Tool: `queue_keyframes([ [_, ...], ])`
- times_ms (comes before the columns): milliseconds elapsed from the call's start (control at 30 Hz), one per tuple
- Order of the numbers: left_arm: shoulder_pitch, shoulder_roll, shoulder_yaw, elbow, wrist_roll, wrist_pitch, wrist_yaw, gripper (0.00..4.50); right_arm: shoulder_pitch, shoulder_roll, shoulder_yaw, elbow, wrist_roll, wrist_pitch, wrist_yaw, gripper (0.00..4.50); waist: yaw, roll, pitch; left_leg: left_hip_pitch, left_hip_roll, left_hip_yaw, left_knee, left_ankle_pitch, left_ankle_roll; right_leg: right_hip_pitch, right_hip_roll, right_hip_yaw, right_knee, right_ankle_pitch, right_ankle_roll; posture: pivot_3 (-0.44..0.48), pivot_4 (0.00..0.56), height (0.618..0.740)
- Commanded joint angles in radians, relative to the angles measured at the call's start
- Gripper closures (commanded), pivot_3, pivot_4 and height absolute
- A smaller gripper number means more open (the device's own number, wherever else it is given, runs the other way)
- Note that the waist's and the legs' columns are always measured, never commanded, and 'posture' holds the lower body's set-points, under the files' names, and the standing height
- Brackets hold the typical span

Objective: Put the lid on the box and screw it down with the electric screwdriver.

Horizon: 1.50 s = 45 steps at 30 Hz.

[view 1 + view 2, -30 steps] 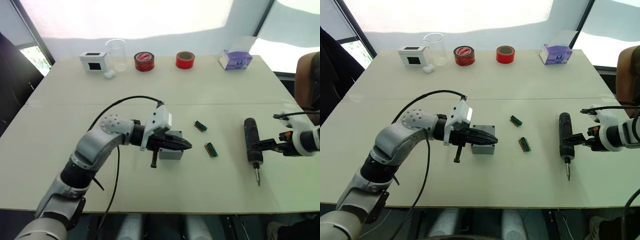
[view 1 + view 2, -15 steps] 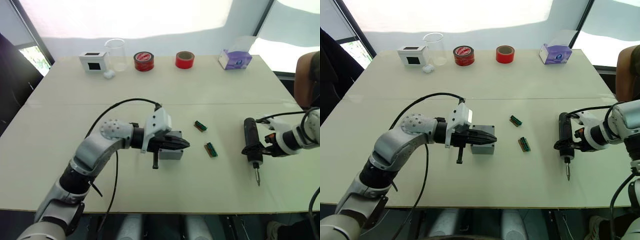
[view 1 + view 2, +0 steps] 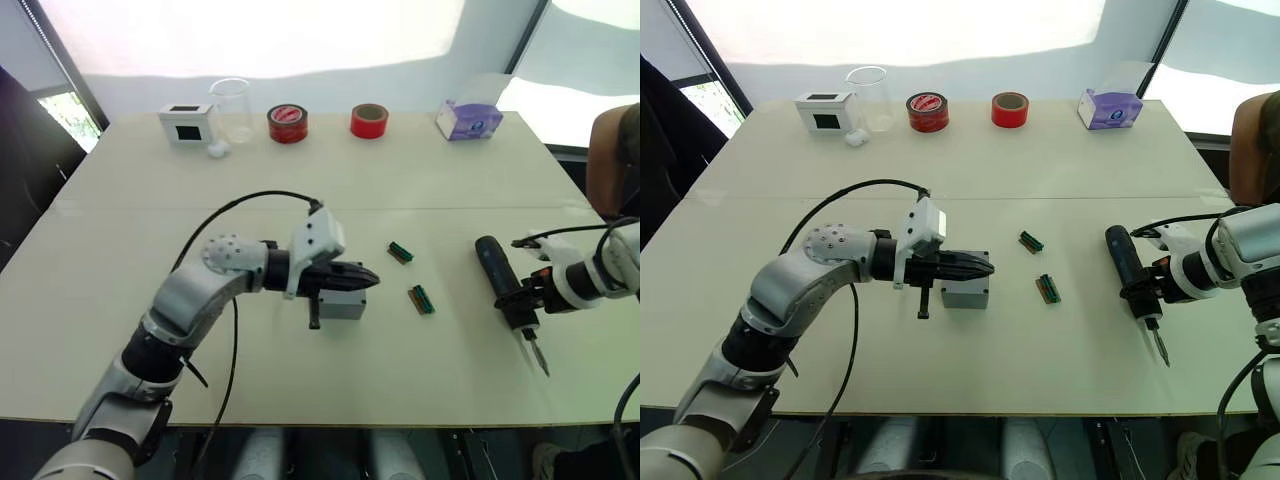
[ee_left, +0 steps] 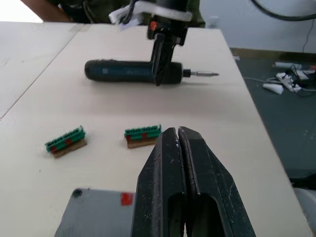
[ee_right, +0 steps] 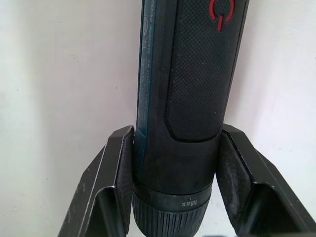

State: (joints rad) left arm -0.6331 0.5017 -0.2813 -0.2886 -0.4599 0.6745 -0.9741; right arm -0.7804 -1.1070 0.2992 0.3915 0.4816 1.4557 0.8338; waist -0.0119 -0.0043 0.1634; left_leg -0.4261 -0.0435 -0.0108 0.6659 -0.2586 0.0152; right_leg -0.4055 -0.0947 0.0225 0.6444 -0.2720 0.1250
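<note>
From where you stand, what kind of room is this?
Probably a workshop or test lab rather than a home. A long pale worktable holds a black pen-shaped electric screwdriver, two red rolls of tape, small green connector strips and a small grey cast-metal box.

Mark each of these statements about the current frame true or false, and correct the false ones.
1. The right gripper straddles the electric screwdriver. True.
2. The left gripper is wide open. False: its fingers are shut together, over the box.
3. Two green connector strips lie between box and screwdriver. True.
4. The purple tissue box sits beside the grey box. False: it stands at the table's far edge.
</note>
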Motion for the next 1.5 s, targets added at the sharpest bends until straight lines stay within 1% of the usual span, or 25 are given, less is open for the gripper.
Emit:
queue_keyframes([
  [33,-0.005,0.032,0.063,0.046,0.008,-0.046,-0.018,4.5,-0.108,0.044,-0.119,0.039,-0.06,-0.155,-0.056,2.75,-0.005,0.0,0.0,0.0,0.0,0.0,0.0,0.0,0.0,0.0,0.0,0.0,0.0,0.0,0.0,0.0,0.15,0.74],
  [67,-0.004,0.042,0.07,0.066,0.012,-0.052,-0.024,4.5,-0.135,0.069,-0.174,0.032,-0.038,-0.178,-0.06,2.75,-0.007,0.002,0.001,0.0,0.0,0.001,0.0,0.0,0.0,0.0,0.0,0.0,0.0,0.0,0.0,0.0,0.15,0.74],
  [133,-0.002,0.066,0.077,0.117,0.025,-0.066,-0.039,4.5,-0.162,0.165,-0.376,-0.031,0.042,-0.281,-0.114,2.75,-0.009,0.004,0.003,0.0,0.0,0.003,-0.001,0.0,0.0,-0.004,0.0,0.003,0.002,0.0,0.0,0.0,0.15,0.74],
  [233,-0.004,0.082,0.082,0.149,0.024,-0.07,-0.062,4.5,-0.14,0.366,-0.678,-0.163,0.154,-0.427,-0.271,2.75,-0.006,0.004,0.003,-0.001,0.004,0.003,-0.004,0.001,-0.002,-0.006,0.004,0.003,0.002,0.0,0.0,0.0,0.15,0.74],
  [267,-0.01,0.084,0.08,0.154,0.021,-0.065,-0.07,4.5,-0.119,0.439,-0.749,-0.239,0.209,-0.413,-0.313,2.75,-0.002,0.004,0.003,-0.002,0.005,0.003,-0.003,0.001,-0.002,-0.007,0.006,0.003,0.002,0.0,0.0,0.0,0.15,0.74],
  [333,-0.022,0.083,0.071,0.162,0.022,-0.057,-0.084,4.5,-0.067,0.551,-0.814,-0.391,0.313,-0.386,-0.353,2.75,0.01,0.004,0.003,-0.004,0.006,0.0,-0.005,0.003,-0.005,-0.007,0.007,0.002,0.003,0.0,0.0,0.0,0.15,0.74],
  [400,-0.028,0.085,0.065,0.17,0.029,-0.057,-0.096,4.5,-0.035,0.621,-0.835,-0.489,0.374,-0.373,-0.394,2.75,0.025,0.004,0.003,-0.005,0.005,-0.002,-0.004,0.003,-0.005,-0.007,0.006,0.001,0.003,0.0,-0.001,0.0,0.15,0.74],
  [467,-0.041,0.079,0.054,0.179,0.036,-0.052,-0.104,4.5,0.02,0.699,-0.815,-0.616,0.42,-0.399,-0.428,2.75,0.026,0.004,0.003,-0.005,0.003,-0.002,-0.002,0.002,-0.004,-0.006,0.003,0.001,0.003,0.0,-0.001,0.0,0.15,0.74],
  [533,-0.055,0.067,0.036,0.188,0.042,-0.046,-0.117,4.5,0.094,0.777,-0.766,-0.738,0.437,-0.45,-0.449,2.75,0.026,0.004,0.003,-0.005,-0.002,-0.002,-0.001,0.001,-0.003,-0.005,-0.001,0.001,0.003,0.0,0.0,0.0,0.15,0.74],
  [633,-0.068,0.056,0.014,0.21,0.066,-0.059,-0.119,4.5,0.175,0.825,-0.689,-0.83,0.395,-0.518,-0.462,2.75,0.021,0.004,0.003,-0.005,-0.003,-0.002,0.0,0.001,-0.002,-0.006,-0.001,0.001,0.004,0.0,0.0,0.0,0.15,0.74],
  [733,-0.077,0.047,-0.038,0.231,0.108,-0.077,-0.135,4.5,0.271,0.83,-0.574,-0.888,0.299,-0.622,-0.434,2.75,0.015,0.004,0.003,-0.005,-0.002,-0.001,-0.001,0.001,-0.002,-0.007,0.0,0.0,0.004,0.0,0.0,0.0,0.15,0.74],
  [833,-0.08,0.034,-0.079,0.254,0.144,-0.1,-0.147,4.5,0.315,0.837,-0.513,-0.896,0.246,-0.696,-0.433,2.75,0.008,0.004,0.003,-0.005,-0.001,-0.001,-0.001,0.001,-0.002,-0.007,0.002,0.0,0.004,0.0,0.0,0.0,0.15,0.74],
  [967,-0.082,0.032,-0.111,0.286,0.194,-0.137,-0.156,4.5,0.355,0.817,-0.451,-0.893,0.179,-0.767,-0.417,2.75,-0.001,0.004,0.003,-0.005,-0.001,-0.001,-0.001,0.002,-0.003,-0.007,0.002,0.0,0.004,0.0,0.0,0.0,0.15,0.74],
  [1167,-0.078,0.01,-0.106,0.301,0.207,-0.144,-0.171,4.5,0.387,0.802,-0.399,-0.866,0.108,-0.848,-0.401,2.75,0.0,0.004,0.003,-0.004,0.0,-0.001,-0.001,0.001,-0.003,-0.006,0.003,0.001,0.004,0.0,0.0,0.0,0.15,0.74],
  [1500,-0.065,0.012,-0.092,0.29,0.204,-0.124,-0.18,4.5,0.405,0.797,-0.365,-0.808,0.025,-0.935,-0.391,2.75,0.0,0.004,0.003,-0.002,0.0,-0.001,-0.001,0.001,-0.003,-0.004,0.003,0.001,0.004,0.0,0.0,0.0,0.15,0.74],
])
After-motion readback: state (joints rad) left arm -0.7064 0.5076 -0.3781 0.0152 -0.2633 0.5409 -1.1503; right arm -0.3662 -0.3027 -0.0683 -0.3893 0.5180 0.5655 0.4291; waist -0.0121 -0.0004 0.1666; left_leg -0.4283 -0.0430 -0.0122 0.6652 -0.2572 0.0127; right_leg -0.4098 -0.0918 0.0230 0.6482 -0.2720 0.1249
